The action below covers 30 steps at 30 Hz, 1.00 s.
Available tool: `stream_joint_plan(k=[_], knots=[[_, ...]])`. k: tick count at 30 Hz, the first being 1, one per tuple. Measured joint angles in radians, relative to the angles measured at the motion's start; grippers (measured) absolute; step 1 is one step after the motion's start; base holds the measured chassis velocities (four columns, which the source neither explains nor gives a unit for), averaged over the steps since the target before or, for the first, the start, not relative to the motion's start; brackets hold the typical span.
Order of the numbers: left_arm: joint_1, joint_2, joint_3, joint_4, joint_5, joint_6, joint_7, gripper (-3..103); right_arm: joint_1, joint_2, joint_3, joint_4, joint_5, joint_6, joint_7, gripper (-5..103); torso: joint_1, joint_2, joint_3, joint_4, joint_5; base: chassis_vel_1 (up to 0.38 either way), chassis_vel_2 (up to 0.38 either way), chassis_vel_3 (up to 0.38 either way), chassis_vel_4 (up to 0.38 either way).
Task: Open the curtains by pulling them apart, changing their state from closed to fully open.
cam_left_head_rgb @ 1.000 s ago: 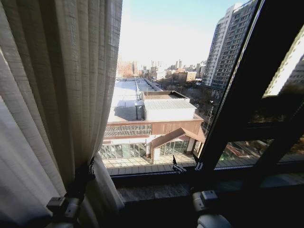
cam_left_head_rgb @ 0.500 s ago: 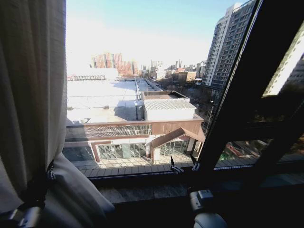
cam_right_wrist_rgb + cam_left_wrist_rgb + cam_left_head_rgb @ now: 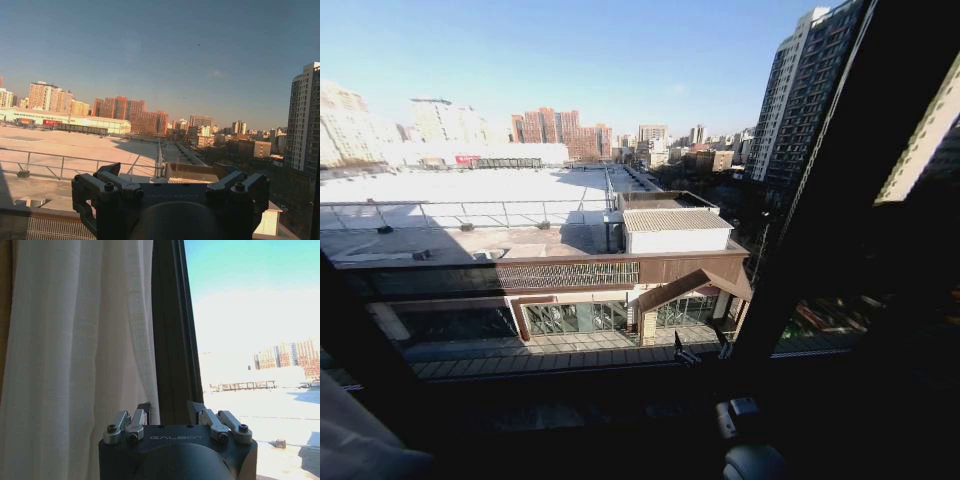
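- Two fingers of the left claw (image 3: pixel 170 412) stand apart, gripping nothing, just beside the curtains (image 3: pixel 80 350).
- Sheer cream pleated curtains hang bunched against the dark window frame (image 3: pixel 172 330).
- Right claw (image 3: pixel 167 172) spread open, facing the glass.

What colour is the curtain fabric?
Off-white, sheer, finely woven curtain; clearest in the left wrist view.
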Motion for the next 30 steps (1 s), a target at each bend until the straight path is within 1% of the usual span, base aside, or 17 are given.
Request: stream_joint_plan(k=[1,2,3,4,6,7,8,9,10,11,12,16,18,20,21,23,30], knots=[[0.002,-0.010,0.027,-0.030,0.002,0.011,0.005,44,0.002,0.001,-0.004,-0.001,0.000,0.000,-0.001,100,0.000,0.000,0.000,-0.0001,0.0000,0.000,0.000,0.000,0.000],[0.002,-0.010,0.027,-0.030,0.002,0.011,0.005,44,0.002,0.001,-0.004,-0.001,0.000,0.000,-0.001,100,0.000,0.000,0.000,-0.0001,0.0000,0.000,0.000,0.000,0.000],[0.007,-0.024,0.066,-0.073,0.007,0.023,0.022,50,0.004,0.002,-0.007,-0.002,0.000,0.000,-0.002,100,0.000,0.000,0.000,-0.0001,0.0001,0.000,0.000,0.000,0.000],[0.010,-0.037,0.110,-0.112,0.015,0.036,0.047,50,0.004,0.003,-0.008,-0.002,0.000,0.000,-0.002,100,0.000,0.000,0.000,0.0000,0.0001,0.000,0.000,0.000,0.000],[0.015,-0.052,0.188,-0.160,0.029,0.047,0.086,61,0.000,0.005,-0.005,0.000,0.000,-0.001,-0.002,100,0.000,0.000,0.000,-0.0002,0.0000,0.000,0.000,0.000,0.000],[0.015,-0.052,0.188,-0.160,0.029,0.047,0.086,61,0.000,0.005,-0.005,0.000,0.000,-0.001,-0.002,100,0.000,0.000,0.000,-0.0002,0.0000,0.000,0.000,0.000,0.000],[0.019,-0.055,0.214,-0.176,0.033,0.049,0.102,66,-0.003,0.005,-0.002,0.002,0.000,-0.003,-0.001,100,0.000,0.000,0.000,-0.0003,0.0000,0.000,0.000,0.000,0.000],[0.026,-0.058,0.237,-0.192,0.035,0.051,0.122,66,-0.005,0.006,0.001,0.004,0.000,-0.004,-0.001,100,0.000,0.000,0.000,-0.0002,0.0001,0.000,0.000,0.000,0.000],[0.039,-0.063,0.270,-0.214,0.037,0.052,0.157,77,-0.009,0.006,0.010,0.009,0.000,-0.007,0.000,100,0.000,0.000,0.000,0.0000,0.0002,0.000,0.000,0.000,0.000],[0.047,-0.065,0.284,-0.225,0.038,0.052,0.181,77,-0.013,0.007,0.017,0.011,0.001,-0.008,0.001,100,0.000,0.000,0.000,0.0001,0.0001,0.000,0.000,0.000,0.000],[0.047,-0.065,0.284,-0.225,0.038,0.052,0.181,77,-0.013,0.007,0.017,0.011,0.001,-0.008,0.001,100,0.000,0.000,0.000,0.0001,0.0001,0.000,0.000,0.000,0.000],[0.070,-0.066,0.306,-0.241,0.027,0.038,0.269,97,-0.028,0.007,0.048,0.027,0.006,-0.035,0.009,100,0.000,0.000,0.000,0.0000,0.0001,0.000,0.000,0.000,0.000],[0.074,-0.066,0.306,-0.241,0.020,0.035,0.289,97,-0.030,0.006,0.054,0.034,0.015,-0.049,0.013,100,0.000,0.000,0.000,0.0000,0.0000,0.000,0.000,0.000,0.000],[0.085,-0.061,0.306,-0.231,-0.013,0.020,0.359,100,-0.032,0.007,0.065,0.052,0.042,-0.085,0.021,100,0.000,0.000,0.000,0.0000,0.0001,0.000,0.000,0.000,0.000],[0.085,-0.061,0.306,-0.231,-0.013,0.020,0.359,100,-0.032,0.007,0.065,0.052,0.042,-0.085,0.021,100,0.000,0.000,0.000,0.0000,0.0001,0.000,0.000,0.000,0.000],[0.088,-0.053,0.302,-0.211,-0.030,-0.001,0.411,100,-0.028,0.011,0.070,0.056,0.048,-0.095,0.022,100,0.000,0.000,0.000,0.0002,-0.0001,0.000,0.000,0.000,0.000],[0.094,-0.043,0.298,-0.199,-0.049,-0.003,0.446,100,-0.025,0.023,0.071,0.055,0.048,-0.098,0.022,100,0.000,0.000,0.000,0.0003,-0.0002,-0.018,-0.028,0.021,0.022]])
